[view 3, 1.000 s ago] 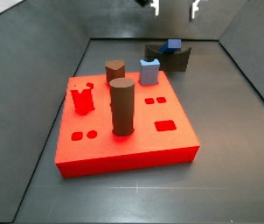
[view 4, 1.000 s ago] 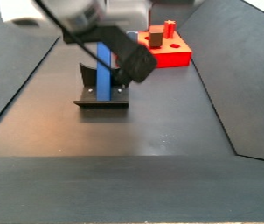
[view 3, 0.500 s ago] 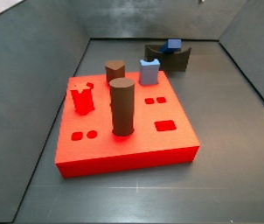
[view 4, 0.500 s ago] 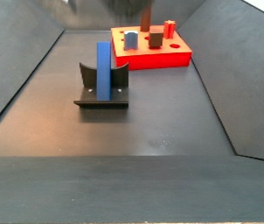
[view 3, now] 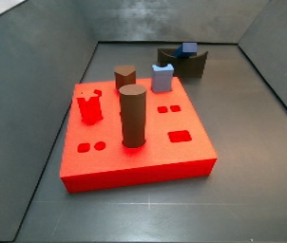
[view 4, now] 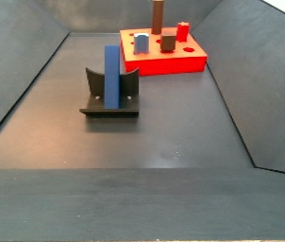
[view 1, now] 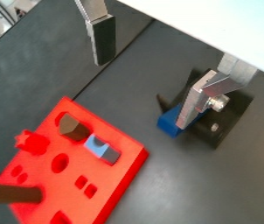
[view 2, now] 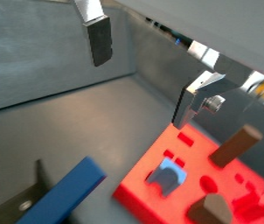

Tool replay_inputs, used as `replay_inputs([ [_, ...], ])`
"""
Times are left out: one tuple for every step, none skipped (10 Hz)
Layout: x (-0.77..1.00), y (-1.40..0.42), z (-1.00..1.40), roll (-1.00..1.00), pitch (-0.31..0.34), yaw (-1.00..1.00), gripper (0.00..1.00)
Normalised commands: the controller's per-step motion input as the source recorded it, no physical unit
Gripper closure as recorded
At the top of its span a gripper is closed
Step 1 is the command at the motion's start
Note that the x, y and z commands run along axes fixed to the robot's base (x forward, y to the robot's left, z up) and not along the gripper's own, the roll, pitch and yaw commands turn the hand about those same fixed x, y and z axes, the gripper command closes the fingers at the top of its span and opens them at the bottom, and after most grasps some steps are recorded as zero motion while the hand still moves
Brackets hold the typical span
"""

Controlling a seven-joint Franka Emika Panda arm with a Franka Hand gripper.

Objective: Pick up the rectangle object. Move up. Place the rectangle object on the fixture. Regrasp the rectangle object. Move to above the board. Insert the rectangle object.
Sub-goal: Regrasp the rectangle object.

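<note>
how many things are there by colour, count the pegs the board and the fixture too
red: 2, the board and a small peg
brown: 2 pegs, tall and short
blue: 2, the rectangle object and a light-blue peg
dark: 1, the fixture
total: 7
The gripper is above them, fingers holding nothing.

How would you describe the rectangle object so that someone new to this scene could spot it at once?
Start from the big red board at the far end, then come nearer to the dark fixture standing alone on the floor. The rectangle object is the long slim dark-blue bar leaning at a slant in it. The light-blue peg is short and sits on the board. The gripper is open, empty, above both.
</note>
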Motion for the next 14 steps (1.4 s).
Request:
replay_inputs([
  [0.00,-0.05,0.02,1.00,0.016,0.00,0.00],
  [0.00,-0.04,0.01,1.00,0.014,0.00,0.00],
  [0.00,-0.02,0.02,1.00,0.012,0.00,0.00],
  [0.01,-0.02,0.01,1.00,0.012,0.00,0.00],
  [0.01,-0.02,0.01,1.00,0.013,0.00,0.00],
  [0.00,-0.02,0.01,1.00,0.019,0.00,0.00],
  [0.01,-0.02,0.01,1.00,0.025,0.01,0.00],
  [0.02,-0.02,0.00,1.00,0.030,0.01,0.00],
  [0.03,-0.02,-0.01,1.00,0.038,0.01,0.00],
  [0.05,-0.03,-0.01,1.00,0.052,0.01,0.00],
  [0.06,-0.03,-0.01,1.00,0.063,0.02,0.00],
  [0.08,-0.03,-0.01,1.00,0.084,0.03,0.00],
  [0.09,-0.04,-0.01,1.00,0.096,0.03,0.00],
  [0.10,-0.04,-0.01,1.00,0.125,0.04,0.00],
])
